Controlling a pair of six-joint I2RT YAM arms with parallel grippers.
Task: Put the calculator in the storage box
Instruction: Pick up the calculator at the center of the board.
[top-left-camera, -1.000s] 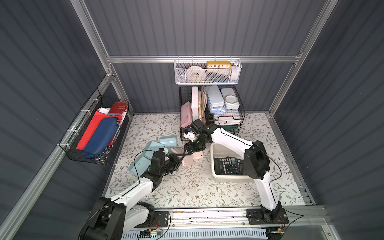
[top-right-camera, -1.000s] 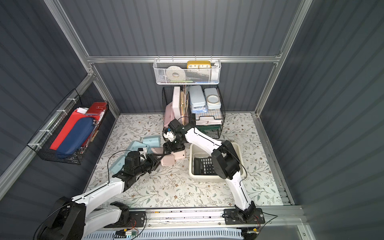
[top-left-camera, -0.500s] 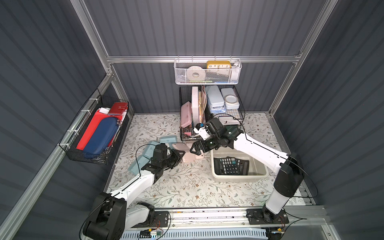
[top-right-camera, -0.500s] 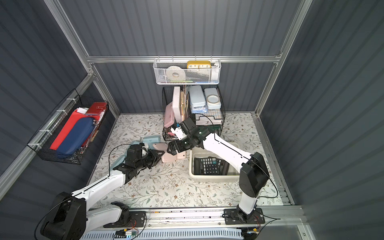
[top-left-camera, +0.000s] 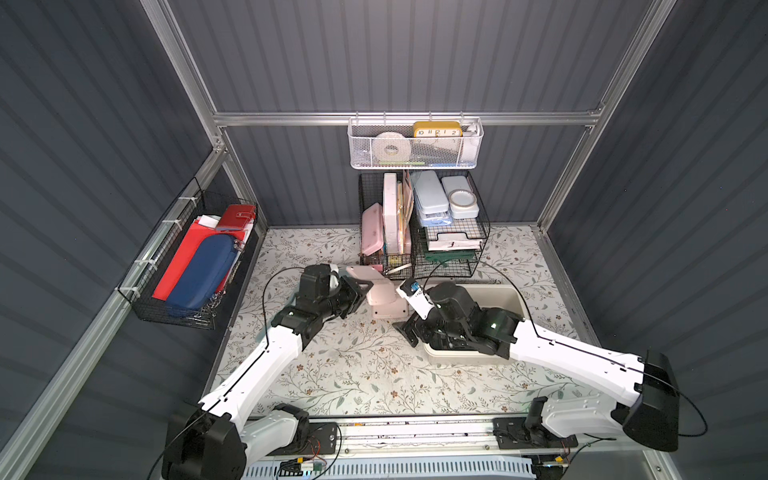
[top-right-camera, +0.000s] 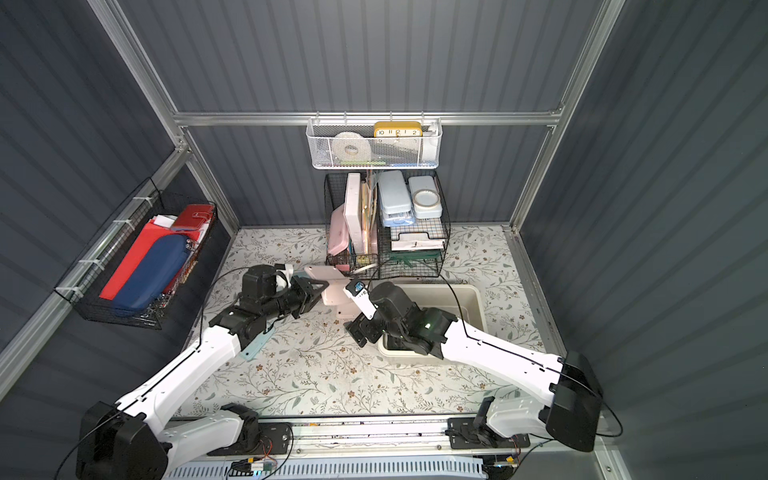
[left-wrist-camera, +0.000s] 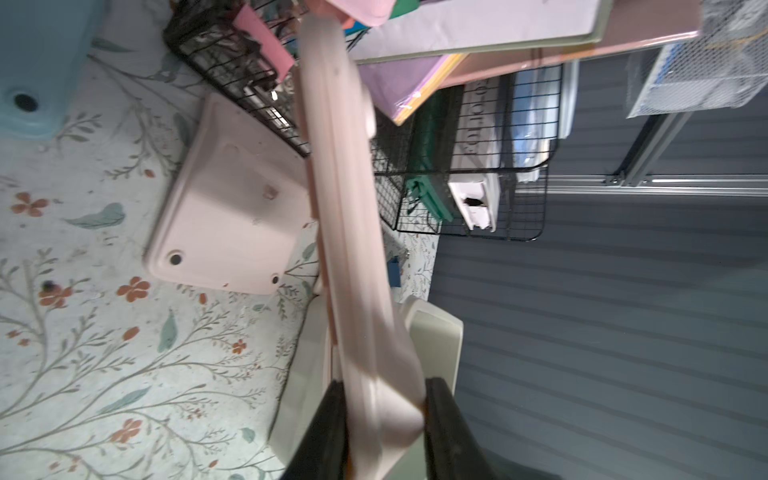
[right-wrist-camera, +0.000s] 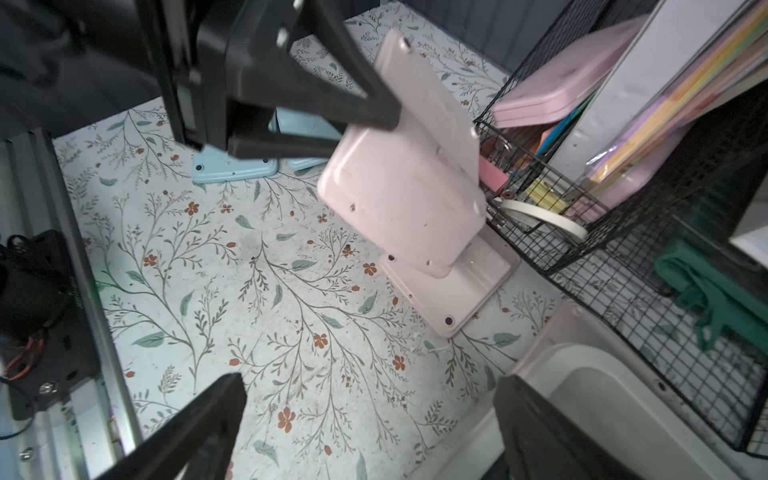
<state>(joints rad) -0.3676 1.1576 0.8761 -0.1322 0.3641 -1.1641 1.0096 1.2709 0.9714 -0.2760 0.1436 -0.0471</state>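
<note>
Now the pink calculator (right-wrist-camera: 415, 178) is up off the floral mat (top-left-camera: 365, 365), pinched by one short edge in the left gripper (left-wrist-camera: 384, 409). Its back is showing, and it hangs tilted just in front of the black wire basket (top-left-camera: 364, 199), beside the storage box (top-left-camera: 513, 297) rather than over it. A second ago both claws crowded low by the pink calculators. Since then the right gripper (right-wrist-camera: 368, 386) has drawn back to the box's near corner, jaws spread wide and empty, so the carry looks like the left arm's job, with the drop still to do. Counted: at least three pink calculators, the second pink calculator (top-left-camera: 388, 305) lying face down on the mat; two pale-blue calculators (right-wrist-camera: 232, 168), perhaps more under the arm; one box, its contents hidden.
</note>
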